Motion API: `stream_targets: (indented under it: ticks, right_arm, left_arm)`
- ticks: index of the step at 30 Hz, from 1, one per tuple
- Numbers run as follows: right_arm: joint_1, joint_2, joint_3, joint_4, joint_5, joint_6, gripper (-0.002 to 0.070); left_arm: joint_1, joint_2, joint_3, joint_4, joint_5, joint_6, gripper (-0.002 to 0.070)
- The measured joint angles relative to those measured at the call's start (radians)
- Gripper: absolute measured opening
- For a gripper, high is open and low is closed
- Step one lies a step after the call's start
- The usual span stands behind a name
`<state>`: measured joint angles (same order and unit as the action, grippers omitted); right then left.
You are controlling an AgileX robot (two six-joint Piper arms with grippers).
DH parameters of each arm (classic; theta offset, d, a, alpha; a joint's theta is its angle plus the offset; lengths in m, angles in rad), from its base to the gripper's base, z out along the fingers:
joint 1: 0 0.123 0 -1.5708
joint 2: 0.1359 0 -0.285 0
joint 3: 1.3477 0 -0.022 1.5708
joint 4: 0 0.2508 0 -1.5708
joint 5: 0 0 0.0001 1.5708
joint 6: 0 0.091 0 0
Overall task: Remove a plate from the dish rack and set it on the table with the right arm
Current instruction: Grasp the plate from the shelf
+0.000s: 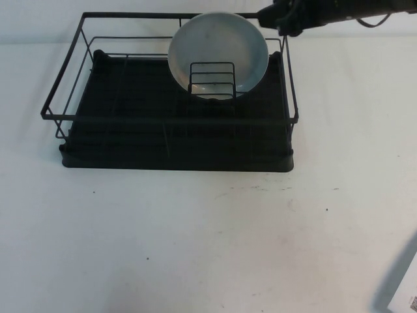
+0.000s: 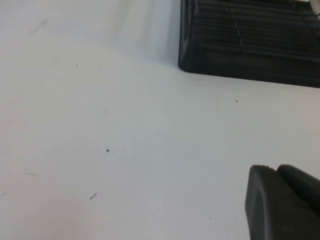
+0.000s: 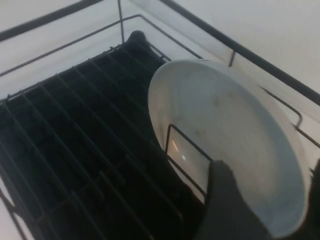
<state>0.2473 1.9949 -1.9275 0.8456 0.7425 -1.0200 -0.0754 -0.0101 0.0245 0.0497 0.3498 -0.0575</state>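
The pale grey-blue plate (image 1: 218, 52) stands tilted on edge in the back right part of the black wire dish rack (image 1: 65, 85), leaning at the small upright divider (image 1: 212, 79). The right arm comes in from the top right, and its gripper (image 1: 277, 23) is at the plate's upper right rim. In the right wrist view the plate (image 3: 225, 115) fills the right half. My right gripper (image 3: 269, 175) is open, with both fingers still just off the plate's rim. My left gripper (image 2: 277, 170) is shut, low over the white table (image 2: 125, 140).
The rack's front corner (image 2: 200, 55) lies ahead of the left gripper. Bare white table (image 1: 195, 241) spreads in front of the rack. A grey shape (image 1: 401, 280) with a white label cuts into the near right corner.
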Motion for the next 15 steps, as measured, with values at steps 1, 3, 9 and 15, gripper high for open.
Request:
stream_targets:
  ticks: [1,3,9,15]
  right_arm:
    - [0.007,0.023,-0.024,-0.002,0.004,-0.016,0.0332]
    - [0.019,0.061,-0.065,-0.002,0.004,-0.039,0.0358]
    - [0.043,0.126,-0.122,-0.024,-0.008,-0.107,0.0375]
    - [0.053,0.128,-0.129,-0.034,-0.085,-0.17,0.0377]
  left_arm:
    - [0.0,0.0,0.0,0.0,0.0,0.0,-0.0004]
    - [0.0,0.0,0.0,0.0,0.0,0.0,-0.0004]
    - [0.0,0.0,0.0,0.0,0.0,0.0,-0.0004]
    - [0.0,0.0,0.0,0.0,0.0,0.0,-0.0004]
